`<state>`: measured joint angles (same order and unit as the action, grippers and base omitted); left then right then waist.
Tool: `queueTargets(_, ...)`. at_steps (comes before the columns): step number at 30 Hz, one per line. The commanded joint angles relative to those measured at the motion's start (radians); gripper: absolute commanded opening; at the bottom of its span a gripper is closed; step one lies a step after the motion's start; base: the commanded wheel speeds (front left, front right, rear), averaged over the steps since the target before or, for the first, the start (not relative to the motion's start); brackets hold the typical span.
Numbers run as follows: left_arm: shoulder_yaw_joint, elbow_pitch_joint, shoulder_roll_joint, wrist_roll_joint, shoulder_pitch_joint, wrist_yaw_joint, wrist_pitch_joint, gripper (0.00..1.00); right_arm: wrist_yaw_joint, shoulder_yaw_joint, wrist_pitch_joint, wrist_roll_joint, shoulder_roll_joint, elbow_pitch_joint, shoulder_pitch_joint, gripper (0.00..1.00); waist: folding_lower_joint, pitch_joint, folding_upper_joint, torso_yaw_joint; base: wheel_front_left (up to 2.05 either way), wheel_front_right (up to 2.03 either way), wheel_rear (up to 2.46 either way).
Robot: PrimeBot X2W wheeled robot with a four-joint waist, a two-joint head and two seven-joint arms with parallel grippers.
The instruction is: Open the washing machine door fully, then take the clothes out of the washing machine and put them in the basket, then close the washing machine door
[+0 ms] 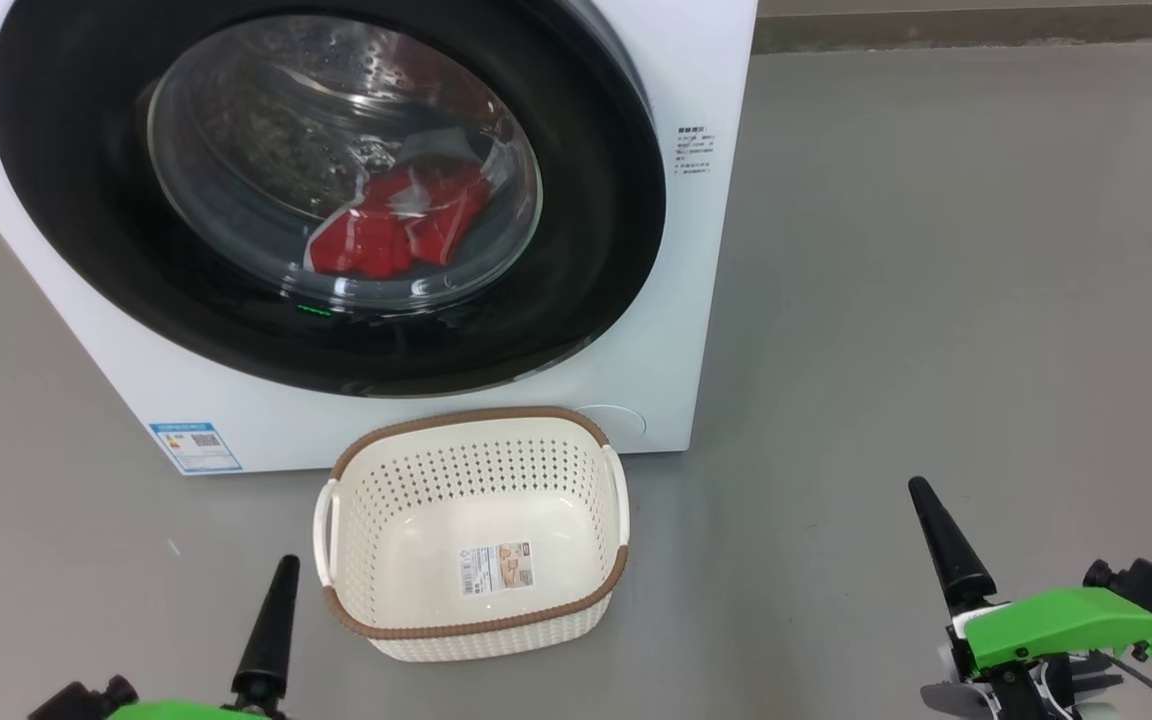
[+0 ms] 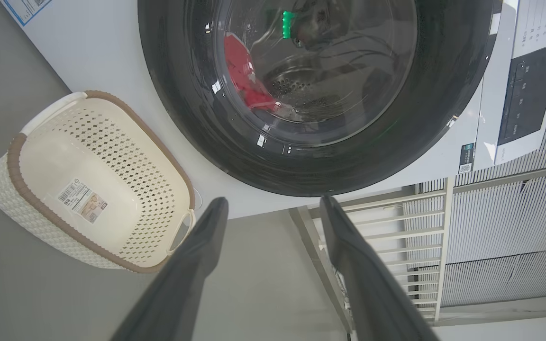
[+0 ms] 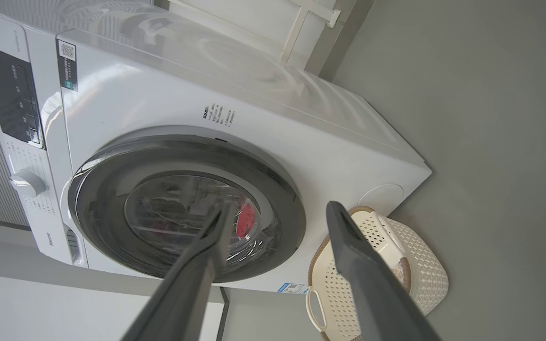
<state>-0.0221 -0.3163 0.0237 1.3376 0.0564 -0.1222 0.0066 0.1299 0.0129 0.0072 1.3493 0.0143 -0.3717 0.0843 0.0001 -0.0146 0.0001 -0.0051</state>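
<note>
At the lower left of the head view, the left hand (image 2: 273, 201) hangs above the grey floor (image 1: 936, 300) with its two dark fingers spread wide and nothing between them; in its wrist view they point at the lower rim of the door. Just right of it and further back stands the white washing machine (image 1: 696, 200), with a blue label sticker (image 1: 195, 447) on the lower left corner of its front. The round washing machine door (image 1: 76, 200) lies closed against that front, a wide glossy black rim around a bulging glass window. Through the glass the red clothes (image 1: 386, 235) lie in the bottom of the steel drum, toward the right, with a bit of white fabric showing on them. Below the door, on the floor just in front of the machine, sits the cream basket (image 1: 456, 470), upright, its brown rim facing up and only a paper label (image 1: 496, 567) on its bottom. Well to the right of the basket, the right hand (image 3: 280, 208) is held over bare floor, its fingers also wide apart and holding nothing; its wrist view looks past them at the door and the basket.
</note>
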Motion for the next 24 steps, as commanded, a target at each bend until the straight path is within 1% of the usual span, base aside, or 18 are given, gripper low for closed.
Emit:
queueTargets(1, -0.012, 0.033, 0.011, -0.036, 0.048, 0.004, -0.011, 1.00, 0.000, -0.014, -0.013, -0.033, 0.012, 0.021, 0.058, 1.00, -0.0001, -0.001, -0.0001, 0.000, 0.00, 0.00, 0.00)
queueTargets(7, -0.010, 0.044, 0.012, -0.133, 0.058, 0.014, -0.029, 1.00, 0.000, -0.026, -0.031, -0.128, 0.014, 0.023, 0.075, 1.00, -0.0001, -0.004, -0.0001, -0.002, 0.00, 0.00, 0.00)
queueTargets(24, 0.017, 0.069, 0.015, -0.356, 0.096, 0.044, -0.079, 1.00, 0.000, -0.072, -0.081, -0.388, 0.018, 0.033, 0.124, 1.00, -0.0001, -0.022, -0.0001, -0.005, 0.00, 0.00, 0.00)
